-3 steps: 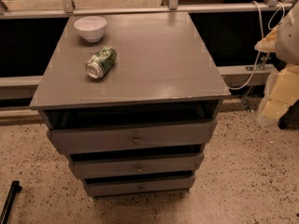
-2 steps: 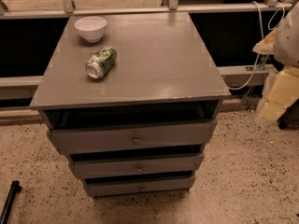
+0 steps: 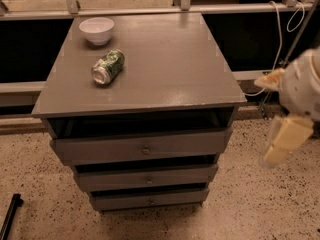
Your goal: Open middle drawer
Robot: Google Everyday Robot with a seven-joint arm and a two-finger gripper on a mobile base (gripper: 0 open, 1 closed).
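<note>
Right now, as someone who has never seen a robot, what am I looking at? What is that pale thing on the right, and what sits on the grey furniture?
This is a single picture, looking down at the front of a grey-painted wooden cabinet. Where the camera is mounted I cannot say. The pale cream shape at the right edge is the robot's gripper, the clamp at the end of its one arm. It hangs beside the cabinet, apart from it, and seems to hold nothing. On the cabinet top are a small round white bowl and a green metal drink can lying on its side. Below are three grey drawers, each with a small round knob. The job is to open the middle drawer, which the gripper has not yet reached.
</note>
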